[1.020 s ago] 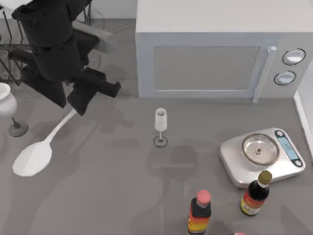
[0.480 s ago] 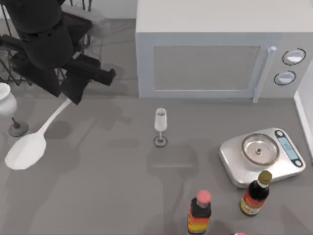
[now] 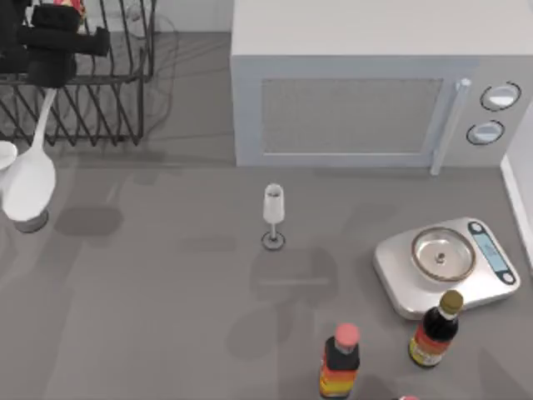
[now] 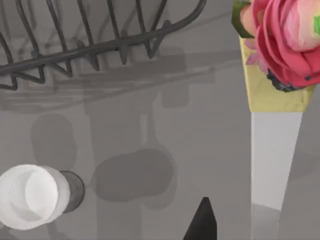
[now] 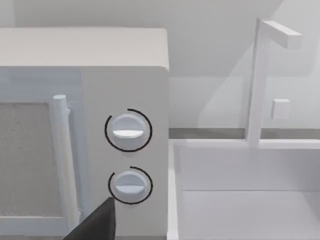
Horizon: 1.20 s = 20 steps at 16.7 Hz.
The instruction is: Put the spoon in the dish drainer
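One microwave (image 3: 366,83), the biggest thing here, stands at the table's far side. Left of it is the drainer (image 3: 92,100), a black wire rack; I cannot tell whether anything sits inside it. A scale (image 3: 445,267) carries a small metal pan near the right edge. The left gripper (image 3: 54,42) hangs over the drainer's front, closed on the spoon (image 3: 29,179) near its red and yellow knob. The spoon's bowl dangles out past the rack's front rail, above a stemmed glass (image 3: 21,218). Two bottles (image 3: 341,358) stand at the near edge. A smaller glass (image 3: 273,215) stands mid-table, apparently empty.
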Tool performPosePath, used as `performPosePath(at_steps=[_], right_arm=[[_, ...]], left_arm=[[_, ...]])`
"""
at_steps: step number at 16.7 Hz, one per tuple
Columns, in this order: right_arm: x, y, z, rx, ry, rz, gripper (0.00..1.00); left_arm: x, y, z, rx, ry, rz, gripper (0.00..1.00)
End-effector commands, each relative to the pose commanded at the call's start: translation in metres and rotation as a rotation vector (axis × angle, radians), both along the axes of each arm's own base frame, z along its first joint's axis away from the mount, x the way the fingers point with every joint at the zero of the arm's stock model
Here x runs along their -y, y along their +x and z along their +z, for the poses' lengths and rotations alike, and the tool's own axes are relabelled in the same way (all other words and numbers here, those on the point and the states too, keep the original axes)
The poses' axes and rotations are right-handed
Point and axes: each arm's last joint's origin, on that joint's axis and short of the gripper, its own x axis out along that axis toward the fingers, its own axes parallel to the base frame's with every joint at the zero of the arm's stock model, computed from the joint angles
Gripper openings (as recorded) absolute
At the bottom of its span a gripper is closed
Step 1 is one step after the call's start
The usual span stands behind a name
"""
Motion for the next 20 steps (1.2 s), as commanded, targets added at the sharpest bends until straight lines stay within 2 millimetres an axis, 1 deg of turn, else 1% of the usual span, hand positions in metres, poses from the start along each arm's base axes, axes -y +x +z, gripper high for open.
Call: performPosePath(at_steps=[3,6,8,10,12,13,18,20], right_arm=[[0.0,0.0,0.0,0.0,0.0,0.0,1.0],[0.0,0.0,0.0,0.0,0.0,0.0,1.0],[0.0,0.0,0.0,0.0,0.0,0.0,1.0],[0.0,0.0,0.0,0.0,0.0,0.0,1.0],[0.0,0.0,0.0,0.0,0.0,0.0,1.0],[0.0,0.0,0.0,0.0,0.0,0.0,1.0],[0.0,0.0,0.0,0.0,0.0,0.0,1.0],[0.0,0.0,0.0,0.0,0.0,0.0,1.0]], left_arm=[[-0.035,-0.017,0.019,0.29,-0.079,0.097,0.0],[-0.065,-0.045,0.039,0.593,-0.117,0.176,0.0],[-0.078,-0.067,0.05,0.766,-0.12,0.213,0.0],[-0.087,-0.088,0.058,0.9,-0.113,0.238,0.0],[-0.091,-0.102,0.063,0.978,-0.106,0.252,0.0],[-0.091,-0.105,0.064,0.995,-0.104,0.255,0.0],[-0.091,-0.105,0.064,0.998,-0.102,0.253,0.0],[-0.091,-0.094,0.062,0.997,-0.107,0.245,0.0]])
